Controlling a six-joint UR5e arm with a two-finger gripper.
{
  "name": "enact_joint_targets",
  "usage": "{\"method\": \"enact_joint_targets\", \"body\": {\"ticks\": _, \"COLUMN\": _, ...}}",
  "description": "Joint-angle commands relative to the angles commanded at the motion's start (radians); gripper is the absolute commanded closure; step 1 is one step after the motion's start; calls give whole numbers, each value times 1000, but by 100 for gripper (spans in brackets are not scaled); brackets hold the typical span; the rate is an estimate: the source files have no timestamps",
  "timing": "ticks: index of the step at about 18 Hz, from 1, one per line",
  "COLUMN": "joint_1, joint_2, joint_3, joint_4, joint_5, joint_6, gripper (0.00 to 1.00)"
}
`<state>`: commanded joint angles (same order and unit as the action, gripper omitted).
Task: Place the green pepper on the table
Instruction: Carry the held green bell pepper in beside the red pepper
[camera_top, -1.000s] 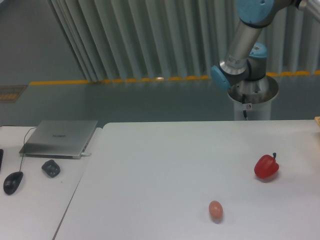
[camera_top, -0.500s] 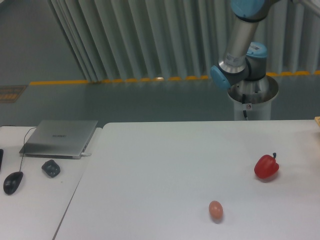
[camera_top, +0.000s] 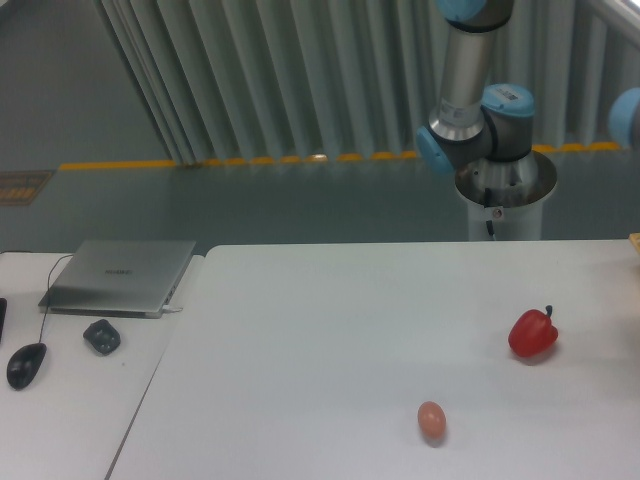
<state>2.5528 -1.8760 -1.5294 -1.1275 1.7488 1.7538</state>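
One large white table (camera_top: 300, 330) filled most of the view, and two items lay on it: one red bell pepper (camera_top: 533, 333) with a dark stem toward the right side, and one brownish egg (camera_top: 431, 419) nearer the front edge, well apart from the pepper. The green pepper did not appear anywhere in the frame, so its place could not be told.

One robot arm (camera_top: 470, 90) stood on a round pedestal (camera_top: 505, 205) behind the table's far edge, its grey link rising upright out of the top of the picture, with light-blue joint caps at the base; one more blue cap showed at the right border. The gripper was outside the view, so nothing could be said about whether its fingers were apart or together.

To the left stood one smaller white desk (camera_top: 70, 400), just beside the table. On it lay one closed silver laptop (camera_top: 120, 276), one dark computer mouse (camera_top: 26, 364) on a thin cable, and one small dark grey object (camera_top: 102, 336) between them, too small to identify.
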Motion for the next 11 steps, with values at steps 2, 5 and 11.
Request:
{"method": "enact_joint_targets", "body": {"ticks": 2, "joint_1": -51, "joint_2": -3, "joint_3": -2, "joint_4": 0, "joint_5": -2, "joint_6": -72, "gripper": 70}}
{"method": "enact_joint_targets", "body": {"ticks": 5, "joint_1": -104, "joint_2": -15, "joint_3": -2, "joint_4": 0, "joint_5": -21, "joint_6": -154, "gripper": 70}}
{"method": "enact_joint_targets", "body": {"ticks": 11, "joint_1": -181, "joint_2": -54, "joint_3": -2, "joint_4": 3, "joint_5": -55, "joint_6": -279, "gripper": 69}}
